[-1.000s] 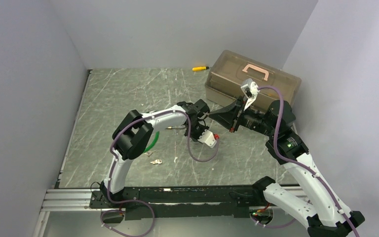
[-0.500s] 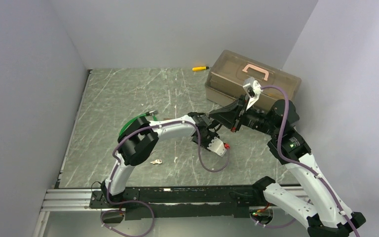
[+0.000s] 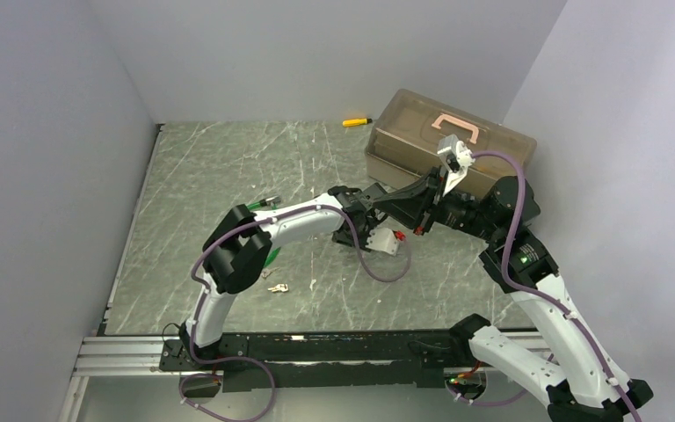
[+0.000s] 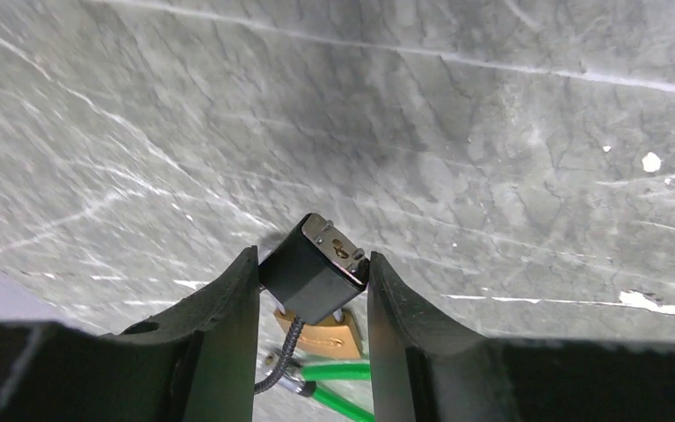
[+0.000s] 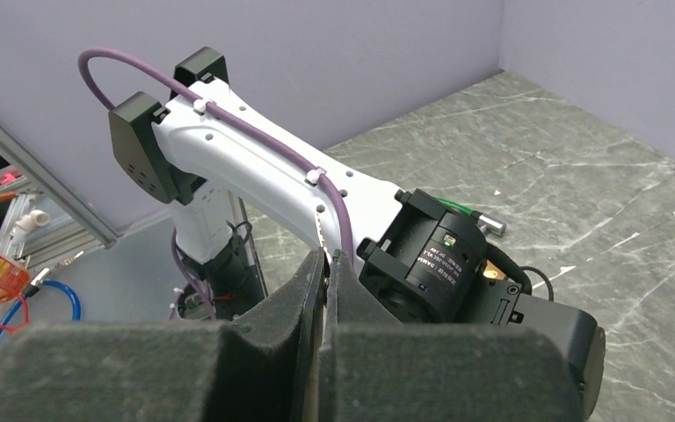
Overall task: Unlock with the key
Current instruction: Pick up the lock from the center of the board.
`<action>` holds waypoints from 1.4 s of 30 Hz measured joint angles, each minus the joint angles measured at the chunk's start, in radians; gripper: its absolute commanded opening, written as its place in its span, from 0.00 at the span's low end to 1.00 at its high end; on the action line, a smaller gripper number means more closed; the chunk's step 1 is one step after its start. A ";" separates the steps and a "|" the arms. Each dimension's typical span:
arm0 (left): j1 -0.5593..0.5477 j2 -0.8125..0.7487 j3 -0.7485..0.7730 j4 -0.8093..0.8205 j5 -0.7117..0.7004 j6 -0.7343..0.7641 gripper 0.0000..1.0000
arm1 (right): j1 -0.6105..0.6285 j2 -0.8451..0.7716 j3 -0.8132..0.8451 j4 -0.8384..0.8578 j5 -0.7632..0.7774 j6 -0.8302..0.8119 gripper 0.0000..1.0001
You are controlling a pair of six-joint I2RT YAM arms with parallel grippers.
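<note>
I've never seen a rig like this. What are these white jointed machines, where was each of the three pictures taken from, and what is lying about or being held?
These are two robot arms, a left arm and a right arm, each ending in a two-finger pincer. The wide picture looks down from above and behind them. The other two come from a small camera on each wrist. On the marbled table lie a brownish toolbox, a yellow-and-black tool and a small silvery key. The left pincer has a small black block between its fingers, with a brass padlock and green cable beneath; whether it grips the block is unclear. The right pincer is shut, with a thin key in it.
</note>
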 measured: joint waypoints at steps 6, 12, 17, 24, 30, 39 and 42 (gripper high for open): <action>0.029 -0.050 -0.064 -0.034 0.004 -0.097 0.00 | 0.000 0.010 0.000 0.006 -0.006 0.010 0.00; 0.120 -0.114 -0.162 -0.036 0.061 -0.186 0.00 | 0.000 0.045 0.008 0.005 -0.005 0.011 0.00; 0.187 -0.114 -0.203 -0.027 0.098 -0.242 0.00 | 0.000 0.043 0.008 0.006 -0.006 0.011 0.00; 0.210 -0.099 -0.230 0.011 0.153 -0.341 0.62 | 0.000 0.047 0.007 0.006 -0.005 0.011 0.00; 0.209 -0.054 -0.199 0.000 0.200 -0.396 0.99 | 0.000 0.047 0.006 0.006 -0.005 0.011 0.00; 0.258 -0.067 -0.170 -0.053 0.356 -0.364 0.99 | 0.000 0.056 0.003 0.005 -0.004 0.010 0.00; 0.297 -0.145 -0.219 -0.029 0.400 -0.271 0.99 | 0.000 0.062 0.003 0.006 -0.005 0.011 0.00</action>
